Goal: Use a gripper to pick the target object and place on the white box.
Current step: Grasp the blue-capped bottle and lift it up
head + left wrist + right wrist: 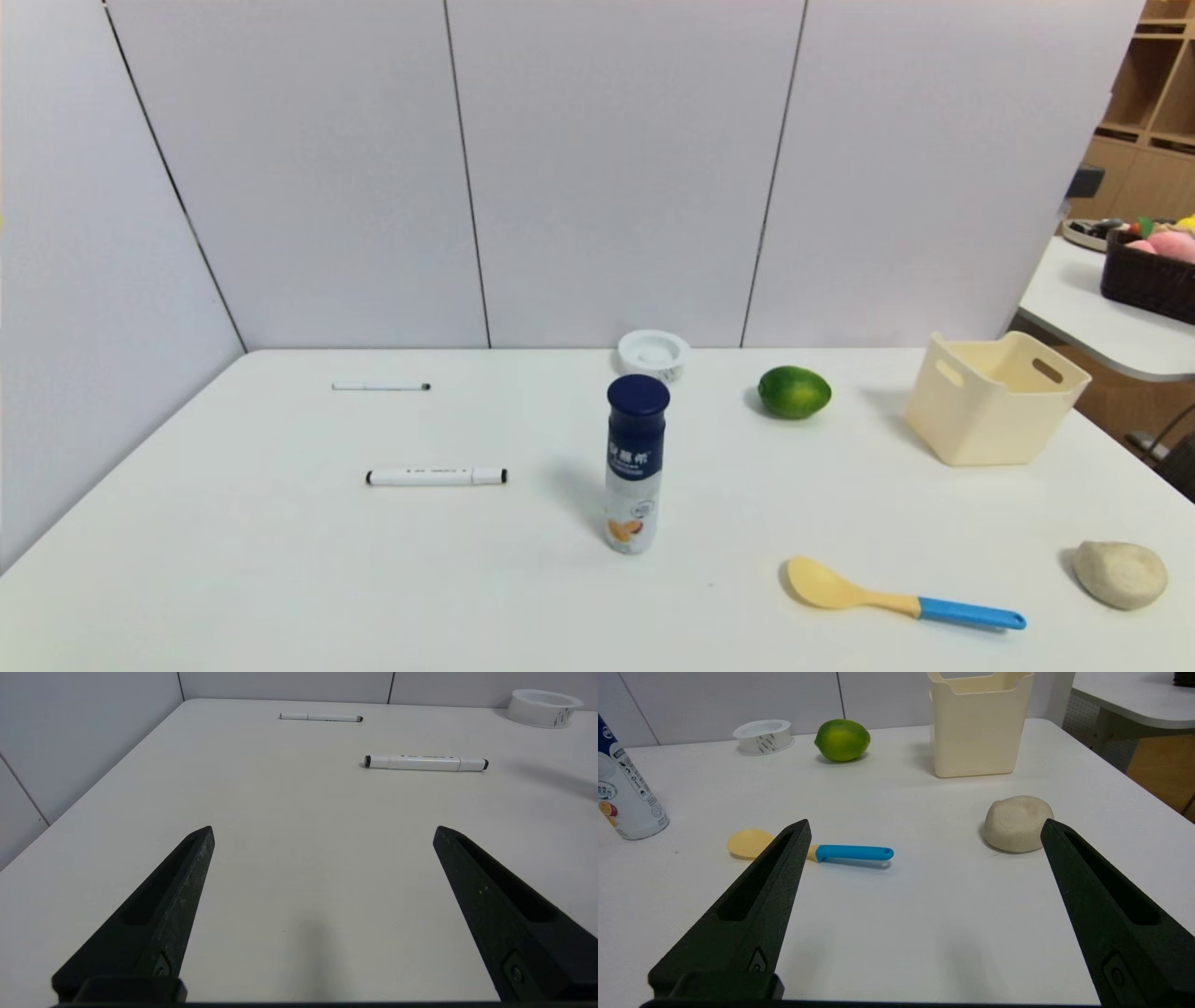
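A navy-capped bottle (pixel 635 467) stands upright mid-worktop (pixel 280 579), left of the cream-white box (pixel 994 401). Left pincer (pixel 323 833) and right pincer (pixel 927 823), both spread wide and holding nothing, hover above the worktop.

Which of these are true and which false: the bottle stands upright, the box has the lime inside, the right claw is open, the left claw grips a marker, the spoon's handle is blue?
1. The bottle stands upright on the table. True.
2. The box has the lime inside. False: the lime lies on the table, to the left of the box.
3. The right claw is open, with nothing in its grip. True.
4. The left claw grips a marker. False: it is open and empty above the table, and both markers lie beyond it.
5. The spoon has a blue handle end. True.
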Tool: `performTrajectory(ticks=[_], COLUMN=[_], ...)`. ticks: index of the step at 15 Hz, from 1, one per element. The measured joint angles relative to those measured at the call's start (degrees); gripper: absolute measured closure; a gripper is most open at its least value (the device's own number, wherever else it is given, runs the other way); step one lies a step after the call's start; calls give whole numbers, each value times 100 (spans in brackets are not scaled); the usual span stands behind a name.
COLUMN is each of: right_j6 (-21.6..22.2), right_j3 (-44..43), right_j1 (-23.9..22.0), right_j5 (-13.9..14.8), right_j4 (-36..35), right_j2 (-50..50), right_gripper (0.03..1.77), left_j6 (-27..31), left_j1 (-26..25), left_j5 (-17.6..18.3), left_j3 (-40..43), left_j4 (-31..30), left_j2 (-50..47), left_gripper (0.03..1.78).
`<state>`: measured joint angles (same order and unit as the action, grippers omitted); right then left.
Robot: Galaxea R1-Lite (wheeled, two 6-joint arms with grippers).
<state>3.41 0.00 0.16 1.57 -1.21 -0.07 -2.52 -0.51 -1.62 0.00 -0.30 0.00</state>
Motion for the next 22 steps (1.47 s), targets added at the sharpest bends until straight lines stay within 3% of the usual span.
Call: performTrajectory(ticks=[6,10,18,20,22], right_j6=[-69,-102,-534,-666,-820], right_j3=[-30,-759,-2577,-2923,-3191], right_j1=[0,20,1050,1265,1403], right_j5=[-12,-67,-111,-315,-766], right_j4=[307,867,798,713,362], right_j2=[7,525,3910,4875,5865], right_gripper=[10,10,10,10,10], left_j6=[2,2,0,2,2], left_j1=[0,0,0,0,0], left_j5=[-2,-2,-2,-2,-2], left_j3=[0,0,0,0,0], left_j4=[-2,0,-2,-2,-2], left_j2=[0,0,0,0,0], left_gripper=[12,12,12,12,12])
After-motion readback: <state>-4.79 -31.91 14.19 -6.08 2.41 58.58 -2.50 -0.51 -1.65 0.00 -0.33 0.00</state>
